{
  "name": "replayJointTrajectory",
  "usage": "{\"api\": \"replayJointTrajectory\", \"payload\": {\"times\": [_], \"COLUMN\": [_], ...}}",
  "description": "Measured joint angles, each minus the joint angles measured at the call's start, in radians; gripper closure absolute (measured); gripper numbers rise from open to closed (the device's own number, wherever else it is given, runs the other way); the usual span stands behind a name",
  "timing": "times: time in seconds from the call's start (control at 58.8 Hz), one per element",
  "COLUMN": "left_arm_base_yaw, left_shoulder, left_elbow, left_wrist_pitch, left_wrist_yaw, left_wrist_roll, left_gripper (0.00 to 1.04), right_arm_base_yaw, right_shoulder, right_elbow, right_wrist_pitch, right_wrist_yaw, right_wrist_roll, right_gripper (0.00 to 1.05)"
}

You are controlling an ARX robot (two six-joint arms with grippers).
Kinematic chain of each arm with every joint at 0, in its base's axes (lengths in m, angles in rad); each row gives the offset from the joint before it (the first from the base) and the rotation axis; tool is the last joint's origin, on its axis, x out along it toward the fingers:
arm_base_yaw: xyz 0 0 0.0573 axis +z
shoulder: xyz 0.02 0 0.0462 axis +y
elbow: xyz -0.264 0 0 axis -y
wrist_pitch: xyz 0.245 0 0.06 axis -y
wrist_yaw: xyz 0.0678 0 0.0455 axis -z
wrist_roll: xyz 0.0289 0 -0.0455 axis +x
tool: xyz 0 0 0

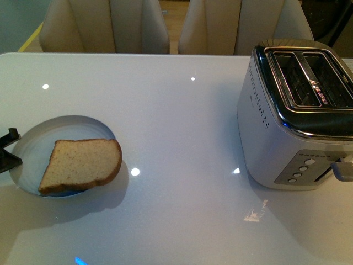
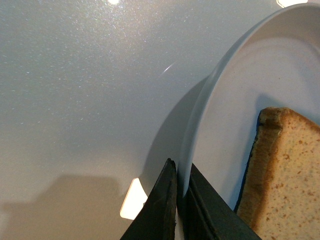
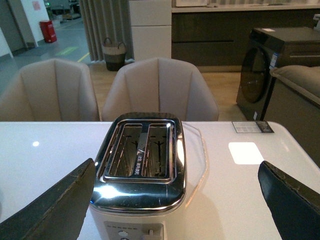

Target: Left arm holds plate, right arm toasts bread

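Note:
The pale blue-white plate (image 1: 33,149) sits at the left of the white table, with one slice of brown bread (image 1: 83,164) lying on it. My left gripper (image 1: 10,149) is shut on the plate's left rim. In the left wrist view its two dark fingers (image 2: 200,210) pinch the plate's rim (image 2: 220,85), with the bread (image 2: 282,170) beside them. The silver toaster (image 1: 298,121) stands at the right, both slots empty. My right gripper (image 3: 177,192) is open, its fingers (image 3: 55,205) wide apart in front of the toaster (image 3: 140,170), holding nothing. It does not show in the front view.
Two beige chairs (image 1: 105,25) stand behind the table's far edge. The toaster's buttons and lever (image 1: 342,165) face the near side. A clear cable (image 3: 202,150) loops on the table behind the toaster. A dark appliance (image 3: 280,65) and a sofa stand further off.

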Motion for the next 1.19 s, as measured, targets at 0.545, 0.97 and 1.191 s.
{"api": "replayJointTrajectory", "payload": {"times": [0.545, 0.97, 1.191], "left_arm_base_yaw": [-0.103, -0.395, -0.520], "left_shoulder": [-0.445, -0.610, -0.612], "left_elbow": [-0.100, 0.029, 0.116], "left_wrist_pitch": [-0.175, -0.355, -0.420], "left_wrist_yaw": [0.023, -0.095, -0.144], "left_wrist_roll": [-0.259, -0.428, -0.486], "left_gripper": [1.02, 1.02, 1.02], "right_arm_base_yaw": [0.000, 0.000, 0.000], "right_shoulder": [0.000, 0.000, 0.000], "right_elbow": [0.000, 0.000, 0.000], "right_wrist_pitch": [0.000, 0.000, 0.000], "right_wrist_yaw": [0.000, 0.000, 0.000], "right_wrist_roll": [0.000, 0.000, 0.000], "right_gripper": [0.09, 0.09, 0.09]}}
